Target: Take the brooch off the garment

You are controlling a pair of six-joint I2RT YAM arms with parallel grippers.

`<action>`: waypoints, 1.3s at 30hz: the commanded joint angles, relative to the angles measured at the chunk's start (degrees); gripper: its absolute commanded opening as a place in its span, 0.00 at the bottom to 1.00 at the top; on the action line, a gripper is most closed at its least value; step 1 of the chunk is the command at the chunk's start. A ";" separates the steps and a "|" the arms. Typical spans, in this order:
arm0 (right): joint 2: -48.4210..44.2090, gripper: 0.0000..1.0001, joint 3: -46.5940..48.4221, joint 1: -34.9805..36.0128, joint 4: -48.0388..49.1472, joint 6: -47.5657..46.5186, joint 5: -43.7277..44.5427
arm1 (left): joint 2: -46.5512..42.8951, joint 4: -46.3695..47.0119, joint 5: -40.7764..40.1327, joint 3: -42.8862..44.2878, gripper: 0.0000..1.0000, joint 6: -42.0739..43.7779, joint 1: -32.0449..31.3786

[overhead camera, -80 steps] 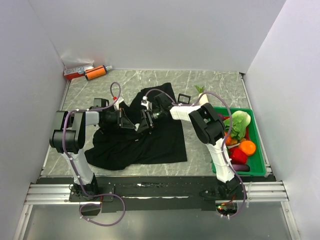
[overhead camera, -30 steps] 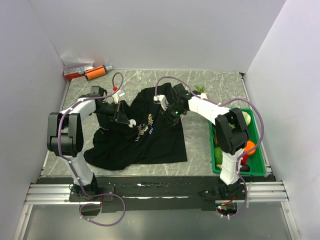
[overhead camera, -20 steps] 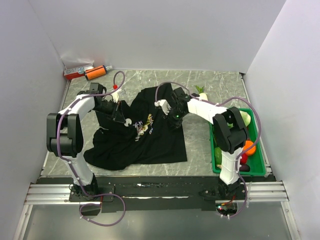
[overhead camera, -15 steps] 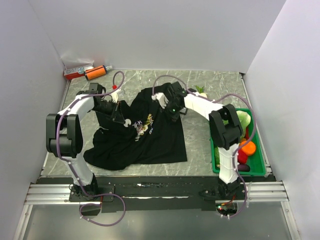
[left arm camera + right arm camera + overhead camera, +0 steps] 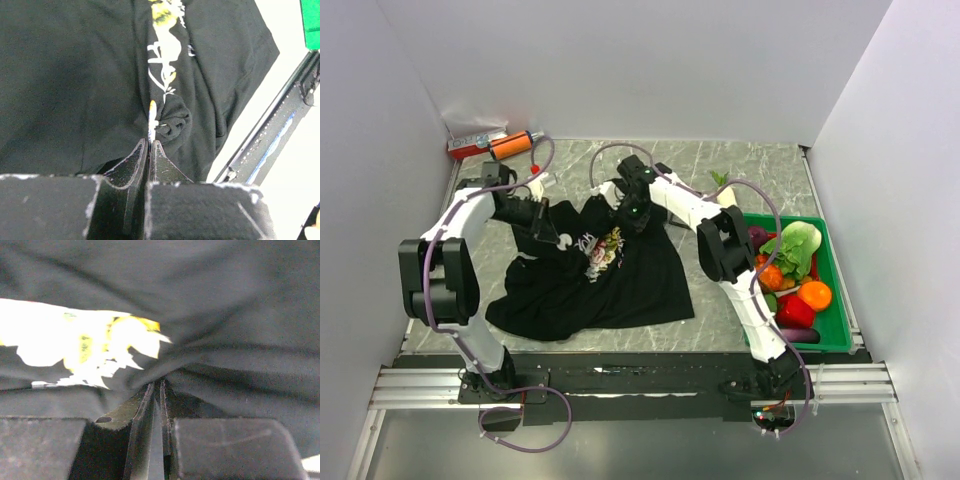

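The garment, a black T-shirt (image 5: 620,285), lies spread on the table, its rose print (image 5: 603,245) facing up. My left gripper (image 5: 552,233) is over the shirt's left part. In the left wrist view it (image 5: 149,142) is shut on the brooch (image 5: 152,117), a thin yellowish-white piece seen edge-on. A pucker of cloth (image 5: 173,124) touches the brooch; I cannot tell if it is pinned. My right gripper (image 5: 628,215) is at the shirt's upper middle. In the right wrist view it (image 5: 159,384) is shut on a raised fold of the black cloth (image 5: 225,300) beside the print (image 5: 65,340).
A green tray (image 5: 838,320) with vegetables and fruit stands at the right. An orange and a red tool (image 5: 498,146) lie at the back left corner. The table's front rail (image 5: 270,135) shows in the left wrist view.
Both grippers have moved left and toward the back. The shirt's upper part has been dragged left with them, and the print has shifted left.
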 commanded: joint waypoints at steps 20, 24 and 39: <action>-13.80 0.26 -7.64 -1.37 1.10 1.94 -17.19 | -11.28 13.57 -16.93 -6.04 0.01 1.25 -0.62; -13.28 0.28 -8.96 -2.24 1.89 7.12 -17.97 | -13.48 20.26 -22.47 -10.52 0.01 -1.03 -7.81; -19.52 0.31 -19.95 -2.07 2.68 8.89 -17.28 | -24.01 32.30 -40.86 -23.77 0.01 35.22 -19.34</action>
